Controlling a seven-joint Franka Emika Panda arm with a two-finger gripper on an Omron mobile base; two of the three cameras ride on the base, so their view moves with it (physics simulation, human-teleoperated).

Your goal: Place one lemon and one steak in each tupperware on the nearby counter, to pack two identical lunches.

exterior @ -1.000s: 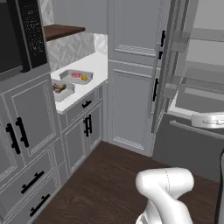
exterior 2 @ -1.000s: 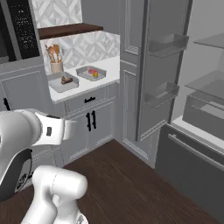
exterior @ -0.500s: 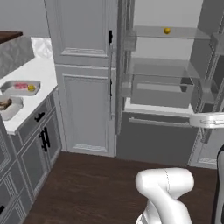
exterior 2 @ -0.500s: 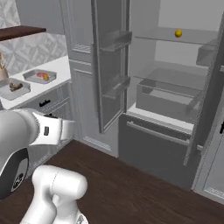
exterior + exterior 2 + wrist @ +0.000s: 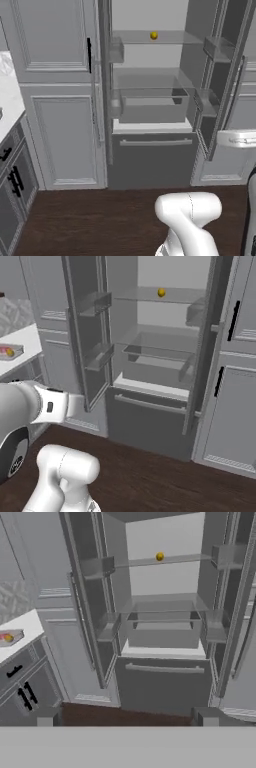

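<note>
lemon (image 5: 159,557) shelved; tupperware (image 5: 11,637) (hand view)

Small yellow lemon (image 5: 159,557) on the far fridge shelf, pale-grey tupperware (image 5: 9,351) holding food, flat on the white counter (image 5: 22,342) at far left

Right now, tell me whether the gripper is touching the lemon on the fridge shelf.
Apart. The hand view shows the open gripper at the bottom, with the lemon far off on the fridge shelf, floor and drawer between.

Flat, even rendered light, soft faint shadows, slightly blurry throughout.
</note>
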